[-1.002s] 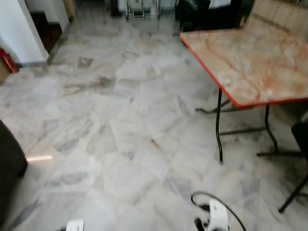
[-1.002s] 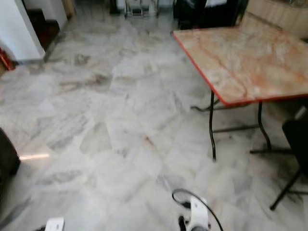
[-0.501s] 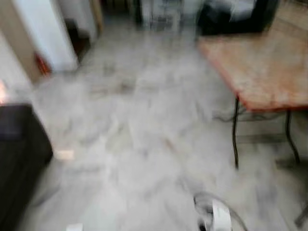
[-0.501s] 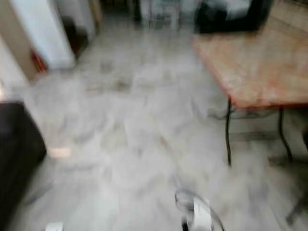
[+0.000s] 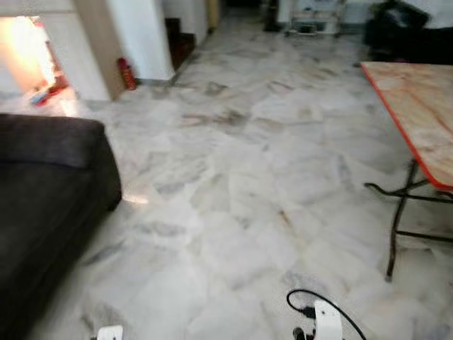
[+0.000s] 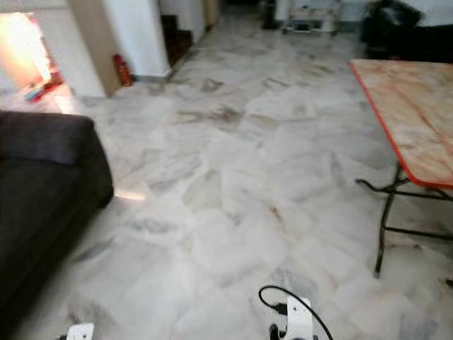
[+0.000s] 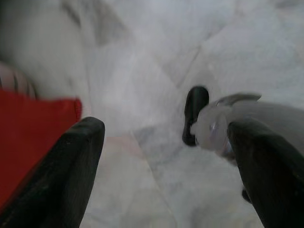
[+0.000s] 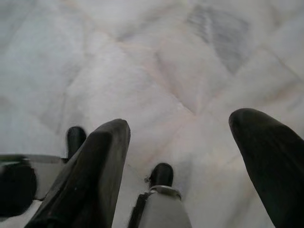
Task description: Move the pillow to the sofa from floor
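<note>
A dark sofa (image 5: 49, 184) stands on my left, its arm end nearest the open floor. In the left wrist view a red, cloth-like thing (image 7: 28, 137) lies on the marble floor beside one finger; I cannot tell whether it is the pillow. My left gripper (image 7: 166, 156) hangs low over the floor, open, with nothing between its fingers (image 7: 71, 175). My right gripper (image 8: 183, 142) also hangs open over bare floor, its fingers (image 8: 95, 171) wide apart. Both arms' upper ends peek in at the bottom of the eye views, the left arm (image 5: 110, 331) and the right arm (image 5: 325, 322).
A folding table (image 5: 425, 113) with an orange marble top, red rim and thin black legs (image 5: 396, 234) stands on the right. A white pillar (image 5: 141, 35), a red fire extinguisher (image 5: 126, 73) and a bright doorway (image 5: 28, 49) lie far left. Marble floor (image 5: 233, 177) spreads between.
The camera has swung to the left: the sofa has come into view and the table has slid toward the right edge. Both arms hang as before.
</note>
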You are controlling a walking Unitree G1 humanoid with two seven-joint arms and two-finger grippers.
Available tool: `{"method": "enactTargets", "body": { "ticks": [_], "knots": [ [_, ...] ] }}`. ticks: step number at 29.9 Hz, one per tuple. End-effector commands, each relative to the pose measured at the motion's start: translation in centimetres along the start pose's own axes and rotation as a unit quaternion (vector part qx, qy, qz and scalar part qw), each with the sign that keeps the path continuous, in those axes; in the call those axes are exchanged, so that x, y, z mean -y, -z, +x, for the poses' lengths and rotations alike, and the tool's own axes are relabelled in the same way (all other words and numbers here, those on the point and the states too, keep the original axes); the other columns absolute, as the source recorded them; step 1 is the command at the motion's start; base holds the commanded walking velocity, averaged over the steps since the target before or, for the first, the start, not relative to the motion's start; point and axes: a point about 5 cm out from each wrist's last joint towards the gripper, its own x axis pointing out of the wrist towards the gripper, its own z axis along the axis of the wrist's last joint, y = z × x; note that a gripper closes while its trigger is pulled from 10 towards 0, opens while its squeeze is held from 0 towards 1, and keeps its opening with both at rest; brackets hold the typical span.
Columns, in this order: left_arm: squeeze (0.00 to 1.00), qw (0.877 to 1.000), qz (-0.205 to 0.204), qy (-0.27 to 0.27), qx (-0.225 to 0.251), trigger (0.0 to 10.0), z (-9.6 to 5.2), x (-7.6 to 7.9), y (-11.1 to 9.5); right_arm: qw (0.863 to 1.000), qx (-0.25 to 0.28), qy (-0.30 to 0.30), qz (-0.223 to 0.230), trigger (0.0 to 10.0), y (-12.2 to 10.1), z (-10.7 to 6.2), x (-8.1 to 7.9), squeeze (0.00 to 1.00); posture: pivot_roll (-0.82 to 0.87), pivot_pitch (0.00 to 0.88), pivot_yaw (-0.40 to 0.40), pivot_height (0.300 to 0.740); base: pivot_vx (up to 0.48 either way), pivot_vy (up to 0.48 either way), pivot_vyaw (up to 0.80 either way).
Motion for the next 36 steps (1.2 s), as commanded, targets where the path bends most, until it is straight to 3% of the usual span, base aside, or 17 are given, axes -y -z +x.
{"method": "enactTargets", "body": {
  "ticks": [1, 36],
  "knots": [
    [0.0, 1.0, -0.004, -0.001, -0.007, 10.0, -0.02, 0.12, 0.29, 1.0, -0.002, -0.001, -0.002, 10.0, 0.13, -0.02, -0.01, 0.0, -0.01, 0.0, -0.018, 0.74, 0.0, 0.0, 0.8],
    [0.0, 1.0, -0.005, 0.0, -0.008, 10.0, 0.03, 0.28, 0.15, 1.0, -0.001, -0.001, -0.006, 10.0, -0.08, 0.01, 0.05, 0.0, 0.0, 0.0, -0.027, 0.74, 0.0, 0.0, 0.8]
  ]
}}
